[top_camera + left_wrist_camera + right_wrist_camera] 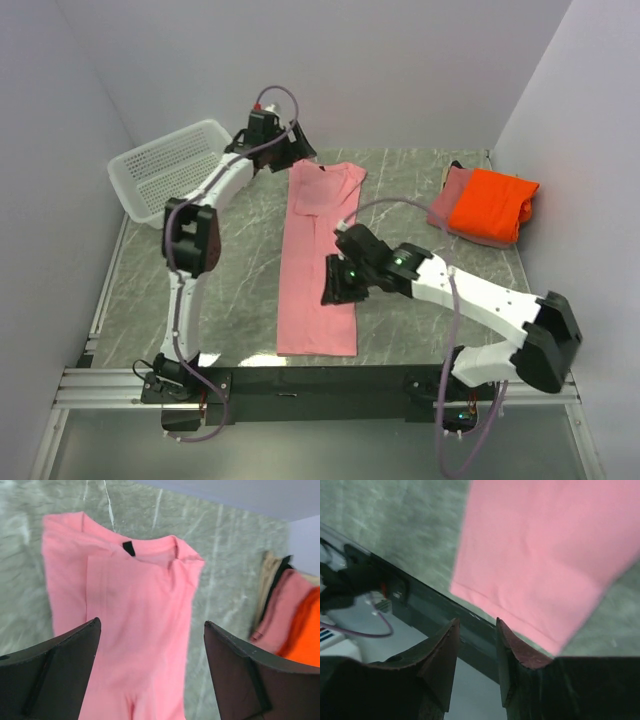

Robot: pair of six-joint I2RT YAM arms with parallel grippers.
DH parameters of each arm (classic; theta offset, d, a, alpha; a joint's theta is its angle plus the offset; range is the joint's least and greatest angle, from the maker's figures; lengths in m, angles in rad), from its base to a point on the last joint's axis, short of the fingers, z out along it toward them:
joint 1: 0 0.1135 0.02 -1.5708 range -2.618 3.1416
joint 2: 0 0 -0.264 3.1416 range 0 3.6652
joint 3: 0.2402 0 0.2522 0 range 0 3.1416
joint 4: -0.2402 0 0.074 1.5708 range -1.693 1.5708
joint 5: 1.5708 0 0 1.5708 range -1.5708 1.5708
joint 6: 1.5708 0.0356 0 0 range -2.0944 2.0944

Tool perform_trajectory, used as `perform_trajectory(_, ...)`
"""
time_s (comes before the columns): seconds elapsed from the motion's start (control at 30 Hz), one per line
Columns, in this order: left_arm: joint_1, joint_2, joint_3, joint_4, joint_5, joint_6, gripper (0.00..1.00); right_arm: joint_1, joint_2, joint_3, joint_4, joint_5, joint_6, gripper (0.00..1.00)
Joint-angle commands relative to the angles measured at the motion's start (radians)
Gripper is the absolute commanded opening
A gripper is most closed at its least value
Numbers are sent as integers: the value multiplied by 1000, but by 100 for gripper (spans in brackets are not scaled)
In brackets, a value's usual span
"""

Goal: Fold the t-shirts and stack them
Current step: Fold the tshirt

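Top view: light pink t-shirt lies flat on the marbled counter, folded lengthwise into a long narrow strip, collar toward the top of the frame, hem toward the bottom, approx. centre of the pic. L tool sits at upper centre, just by the collar end. In the L wrist view its fingers are spread wide w/ nothing between them; below them are the neckline and a small black label, sleeves tucked in. R tool is over the strip's right edge, lower centre of the top view. In the R wrist view the R tool has its fingers drawn close, only a narrow gap, no cloth in it. The pink hem fills the upper right of that view, and the dark front rail of the counter runs below it. Can't tell if the R tool touches the cloth. Bright orange t-shirt, folded, lies on top of the folded dusty rose t-shirt at the right of the top view, well apart from the pink strip. White perforated basket is at upper left, at the counter's far left corner, beside the L arm.
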Motion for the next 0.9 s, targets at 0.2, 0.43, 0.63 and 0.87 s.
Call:
perform_trajectory(0.2, -100, -713, -770, -16, -90, -5, 88, 14, -218, -361, -52, 82, 185, 43)
perform_trajectory(0.43, -241, -1047, -1248, -80, -123, -114, 87, 25, -211, -435, -19, 74, 220, 43)
perform_trajectory(0.63, -284, -1191, -1410, -164, -163, -155, 87, 32, -185, -453, 26, 36, 217, 44)
perform_trajectory(0.87, -290, -1320, -1532, -183, -139, -206, 87, 65, -143, -486, 89, 5, 246, 44)
